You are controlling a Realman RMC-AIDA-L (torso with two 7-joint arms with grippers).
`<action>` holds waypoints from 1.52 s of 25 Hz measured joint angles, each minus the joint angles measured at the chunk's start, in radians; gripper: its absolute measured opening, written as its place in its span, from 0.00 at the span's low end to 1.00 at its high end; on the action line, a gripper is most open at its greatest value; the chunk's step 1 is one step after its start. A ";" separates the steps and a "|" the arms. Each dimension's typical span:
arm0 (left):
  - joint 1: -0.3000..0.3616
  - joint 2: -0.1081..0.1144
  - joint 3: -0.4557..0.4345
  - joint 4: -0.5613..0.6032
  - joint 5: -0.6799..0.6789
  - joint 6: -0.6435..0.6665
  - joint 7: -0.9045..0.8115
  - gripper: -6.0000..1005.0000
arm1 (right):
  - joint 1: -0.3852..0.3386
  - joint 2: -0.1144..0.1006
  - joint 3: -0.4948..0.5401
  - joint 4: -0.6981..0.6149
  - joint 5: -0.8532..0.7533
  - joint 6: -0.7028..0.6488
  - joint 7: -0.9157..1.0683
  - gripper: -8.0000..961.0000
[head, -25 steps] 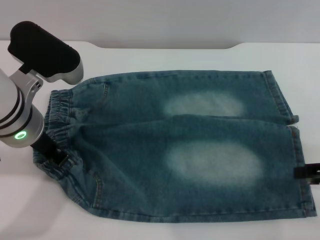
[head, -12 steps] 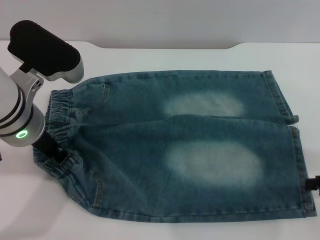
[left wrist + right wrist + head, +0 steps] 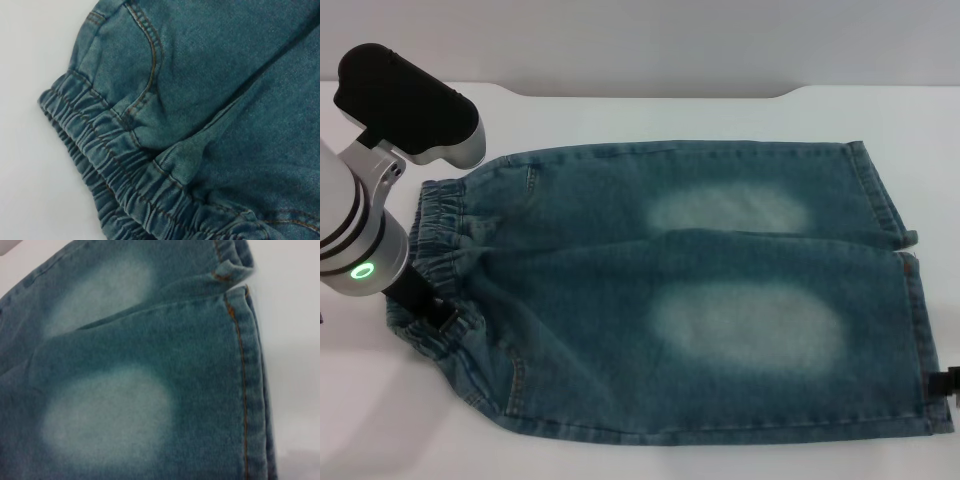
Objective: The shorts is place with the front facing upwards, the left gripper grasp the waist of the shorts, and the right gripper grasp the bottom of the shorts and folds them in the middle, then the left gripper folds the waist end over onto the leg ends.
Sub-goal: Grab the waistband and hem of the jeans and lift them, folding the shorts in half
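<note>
Shorts flat mid-tabletop, long axis left-right: left claw sits on the waist at the left end, right claw just off the leg hems at the right edge, spread unreadable on both.

So it's a plain white table and a pair of denim shorts lies spread flat right on it. The puckered waist sits just under the left gripper, and the leg ends run out to the right gripper, with bare tabletop all round.
</note>
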 joint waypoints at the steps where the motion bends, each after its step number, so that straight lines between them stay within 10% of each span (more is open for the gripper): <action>1: 0.000 0.000 0.000 0.000 0.000 0.000 0.000 0.05 | 0.000 0.000 0.000 -0.008 0.000 -0.004 -0.003 0.54; 38: -0.009 -0.002 0.009 0.016 0.000 0.000 0.004 0.05 | 0.050 0.000 -0.041 -0.122 0.003 -0.045 -0.060 0.51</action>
